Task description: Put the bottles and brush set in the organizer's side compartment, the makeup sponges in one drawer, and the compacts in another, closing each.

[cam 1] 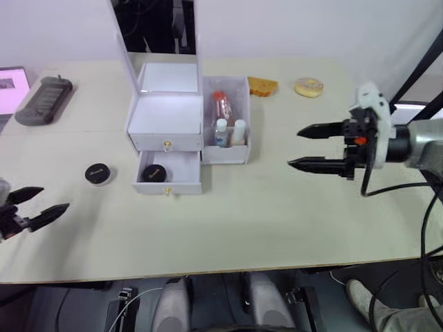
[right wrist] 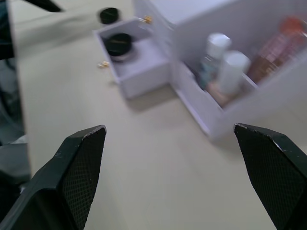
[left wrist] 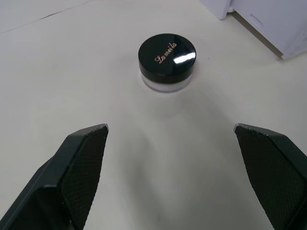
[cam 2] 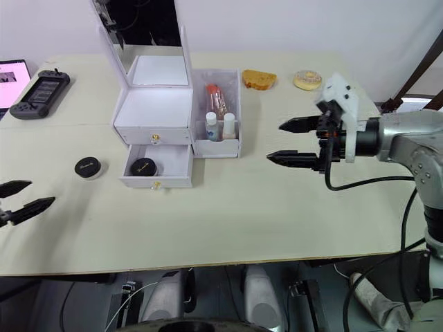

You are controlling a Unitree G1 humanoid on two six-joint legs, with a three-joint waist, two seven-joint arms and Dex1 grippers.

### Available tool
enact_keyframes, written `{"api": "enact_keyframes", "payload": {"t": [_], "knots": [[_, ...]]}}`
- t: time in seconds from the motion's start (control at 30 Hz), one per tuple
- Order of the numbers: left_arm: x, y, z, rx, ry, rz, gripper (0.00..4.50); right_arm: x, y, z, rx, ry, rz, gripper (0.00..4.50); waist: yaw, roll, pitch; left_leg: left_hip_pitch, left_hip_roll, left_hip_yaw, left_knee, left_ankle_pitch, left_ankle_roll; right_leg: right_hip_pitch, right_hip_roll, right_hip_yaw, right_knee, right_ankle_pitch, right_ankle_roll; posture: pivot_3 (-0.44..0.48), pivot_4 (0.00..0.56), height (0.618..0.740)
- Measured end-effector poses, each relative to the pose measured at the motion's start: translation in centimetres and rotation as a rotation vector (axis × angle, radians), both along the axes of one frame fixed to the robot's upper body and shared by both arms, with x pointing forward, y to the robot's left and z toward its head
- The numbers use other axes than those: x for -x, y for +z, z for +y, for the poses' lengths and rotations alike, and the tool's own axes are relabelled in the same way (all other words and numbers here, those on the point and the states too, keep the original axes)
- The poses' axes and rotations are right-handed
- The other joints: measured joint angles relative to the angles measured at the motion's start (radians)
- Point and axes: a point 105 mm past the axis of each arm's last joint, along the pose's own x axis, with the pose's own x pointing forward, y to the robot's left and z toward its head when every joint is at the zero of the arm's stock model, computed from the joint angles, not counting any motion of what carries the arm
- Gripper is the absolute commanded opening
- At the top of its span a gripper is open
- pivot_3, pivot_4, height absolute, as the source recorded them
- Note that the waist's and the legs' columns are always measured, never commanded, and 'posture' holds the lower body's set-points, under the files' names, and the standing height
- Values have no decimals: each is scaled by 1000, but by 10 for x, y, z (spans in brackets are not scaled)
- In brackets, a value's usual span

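1. The white plastic cosmetic organizer (cam 1: 166, 114) with its upright mirror stands on the pale beige table (cam 1: 263, 221), towards the far side.
2. Its tall open-topped side compartment (cam 1: 227, 149), on the robot's right of the drawers, holds the two small white-capped bottles (cam 1: 229, 133) and a reddish clear-cased brush set (cam 1: 220, 107) behind them.
3. The upper gold-knobbed drawer (cam 1: 166, 142) is closed; the lower drawer (cam 1: 169, 174) is pulled out, and one round flat black compact (cam 1: 154, 172) lies inside it.
4. A second round black compact with gold lettering (left wrist: 167, 55) sits on the table just left of the open drawer, apart from it.
5. The left gripper (cam 1: 34, 207) hovers near the table's front left edge, its two black fingers (left wrist: 76, 167) spread wide and empty; the loose compact lies ahead of them, centred between the tips but well clear of both.
6. The right gripper (cam 2: 294, 142) hangs over the table to the right of the organizer, fingers spread apart, holding nothing, pointing towards the side compartment from a distance.
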Motion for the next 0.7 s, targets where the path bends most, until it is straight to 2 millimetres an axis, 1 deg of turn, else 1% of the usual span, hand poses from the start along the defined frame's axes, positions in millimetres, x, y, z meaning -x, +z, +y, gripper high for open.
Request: {"api": "enact_keyframes", "payload": {"t": [0.1,0.2,0.33,0.43,0.57,0.7], "knots": [[-9,-6,-11,11,5,42,4441,6,12,14,4,89,-57,4500,1,-1,0,0,0,0,0,0,0,1,0,0,-1,0,0,0,150,740],[-23,-10,-24,22,-4,80,4441,7,14,22,18,135,-77,4500,4,-1,0,0,0,0,0,0,0,1,0,0,-1,0,0,0,150,740],[-44,-2,-38,29,-7,78,4441,15,15,29,30,192,-14,4500,4,-1,0,0,0,0,0,0,0,1,0,0,-1,0,0,0,150,740],[-56,1,-43,6,1,84,4441,15,16,29,34,190,-3,4500,4,-1,0,0,0,0,0,0,0,1,1,0,-1,0,0,0,150,740],[-66,-4,-44,-19,34,130,4441,15,15,27,39,178,2,4500,2,-1,0,0,0,0,0,0,0,1,2,0,-1,0,0,0,150,740],[-80,2,-45,-31,48,131,4441,16,7,18,46,149,32,4500,10,-1,-1,0,0,-1,1,0,0,1,2,0,0,0,0,0,150,740]]}}
